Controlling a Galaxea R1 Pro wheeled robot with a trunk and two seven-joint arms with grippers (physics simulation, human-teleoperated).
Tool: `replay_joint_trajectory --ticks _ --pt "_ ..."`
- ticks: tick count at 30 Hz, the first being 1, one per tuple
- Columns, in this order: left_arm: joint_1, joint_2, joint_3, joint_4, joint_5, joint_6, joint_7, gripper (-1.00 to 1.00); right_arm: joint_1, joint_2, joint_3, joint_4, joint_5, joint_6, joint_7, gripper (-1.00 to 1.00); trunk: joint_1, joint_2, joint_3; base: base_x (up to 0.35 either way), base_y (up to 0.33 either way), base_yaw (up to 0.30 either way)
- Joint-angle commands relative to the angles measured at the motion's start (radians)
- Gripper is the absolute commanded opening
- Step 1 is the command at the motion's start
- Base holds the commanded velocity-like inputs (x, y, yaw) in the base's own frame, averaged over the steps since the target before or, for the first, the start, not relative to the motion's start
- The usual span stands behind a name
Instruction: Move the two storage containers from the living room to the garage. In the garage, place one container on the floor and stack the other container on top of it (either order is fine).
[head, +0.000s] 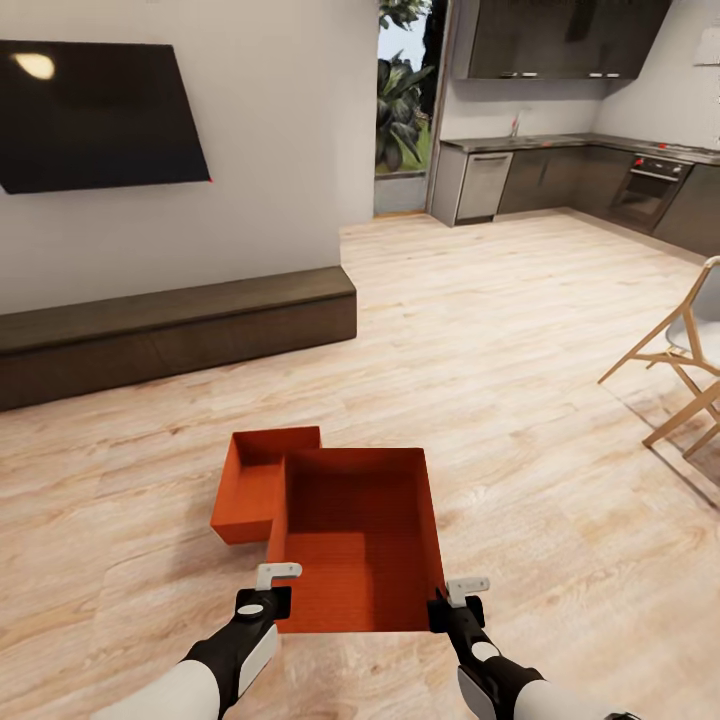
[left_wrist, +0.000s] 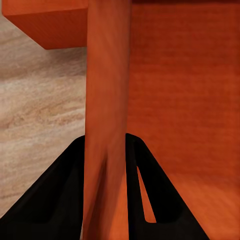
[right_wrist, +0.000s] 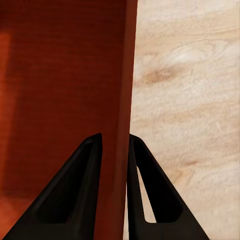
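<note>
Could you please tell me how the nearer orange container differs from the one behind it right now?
The nearer container has a side wall clamped by each gripper, left gripper and right gripper; the farther container is gripped by neither. The nearer one shows whole and overlaps the farther one, which is partly hidden and lies on the wood floor. Both are orange-red, open-topped and thin-walled.

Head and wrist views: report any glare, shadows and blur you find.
Head view: a bright glare spot on the TV screen; soft chair shadow on the wood floor. Left wrist view: the near container wall between the fingers looks smeared and blurry. Right wrist view: the container's inside is darker along one side.
</note>
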Motion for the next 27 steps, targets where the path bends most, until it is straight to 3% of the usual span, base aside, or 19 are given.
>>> replay_joint_trajectory --ticks 1,27 --pt "0.0 0.003 -0.004 0.003 0.016 0.004 0.019 -1.0 -0.001 0.0 -0.001 -0.001 -0.018 -0.015 -0.005 -1.0 0.0 0.0 0.001 0.0 0.0 0.0" --pt "0.0 0.006 -0.002 0.002 0.017 0.004 0.019 -1.0 -0.001 0.0 -0.001 -0.001 -0.017 -0.015 -0.005 -1.0 0.0 0.0 0.042 0.0 0.0 0.0"
